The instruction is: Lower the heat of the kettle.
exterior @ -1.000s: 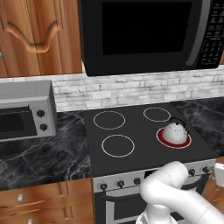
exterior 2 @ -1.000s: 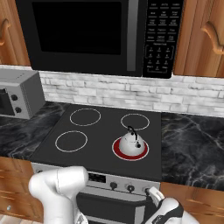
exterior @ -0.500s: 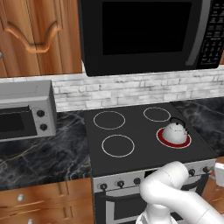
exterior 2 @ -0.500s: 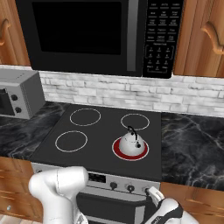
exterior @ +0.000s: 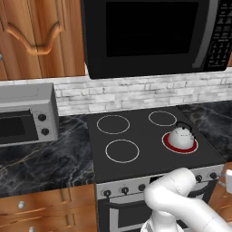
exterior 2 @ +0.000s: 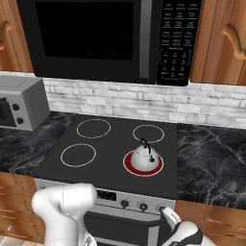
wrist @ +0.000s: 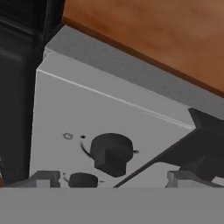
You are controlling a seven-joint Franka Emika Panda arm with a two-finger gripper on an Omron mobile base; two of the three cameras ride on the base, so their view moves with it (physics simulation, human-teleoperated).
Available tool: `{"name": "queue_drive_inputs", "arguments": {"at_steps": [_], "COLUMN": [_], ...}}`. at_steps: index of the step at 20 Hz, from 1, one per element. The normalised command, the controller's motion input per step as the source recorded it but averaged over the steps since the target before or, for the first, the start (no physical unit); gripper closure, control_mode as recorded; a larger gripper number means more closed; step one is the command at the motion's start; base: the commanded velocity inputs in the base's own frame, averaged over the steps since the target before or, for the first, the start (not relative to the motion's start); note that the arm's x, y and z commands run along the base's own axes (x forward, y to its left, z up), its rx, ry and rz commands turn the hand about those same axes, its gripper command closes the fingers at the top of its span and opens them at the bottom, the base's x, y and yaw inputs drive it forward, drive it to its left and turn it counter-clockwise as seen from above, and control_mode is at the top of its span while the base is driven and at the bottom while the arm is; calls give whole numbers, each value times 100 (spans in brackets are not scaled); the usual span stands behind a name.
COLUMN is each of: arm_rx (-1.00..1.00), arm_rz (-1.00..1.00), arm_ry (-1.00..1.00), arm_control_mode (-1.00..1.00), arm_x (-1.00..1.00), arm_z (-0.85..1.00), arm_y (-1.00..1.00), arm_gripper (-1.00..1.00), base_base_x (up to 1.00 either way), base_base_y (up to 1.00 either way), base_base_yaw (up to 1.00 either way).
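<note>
Kettle (exterior 2: 143, 156) count one; four burners; two knobs (wrist: 111, 153) close.

The stove (exterior: 149, 149) is the landmark. On it, the kettle (exterior: 181, 136) sits on the front right burner (exterior 2: 143, 164), with three other burner rings to its left and behind. A row of knobs (exterior 2: 143, 206) runs along the stove's front panel. The microwave (exterior: 149, 36) hangs above the stove. A toaster oven (exterior: 25, 115) stands on the counter (exterior: 45, 163) left of the stove. The gripper (wrist: 113, 177) sits just before one knob (wrist: 111, 153) at the panel's right end.

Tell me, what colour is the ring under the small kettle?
Glowing red ring, clearest in the right base view.
</note>
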Motion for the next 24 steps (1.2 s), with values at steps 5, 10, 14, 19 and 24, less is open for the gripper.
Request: {"name": "queue_drive_inputs", "arguments": {"at_steps": [5,10,14,19,24], "arm_rx": [0,0,0,0,0], "arm_rz": [0,0,0,0,0], "arm_ry": [-2,0,0,1,0], "arm_control_mode": [-100,-100,-100,-100,-100], "arm_x": [-10,1,5,4,4], "arm_z": [11,12,1,0,0], "arm_y": [3,8,11,28,5], "arm_gripper": [-100,-100,-100,-100,-100], "base_base_x": [0,0,0,0,0], "base_base_y": [0,0,0,0,0], "base_base_yaw": [0,0,0,0,0]}}
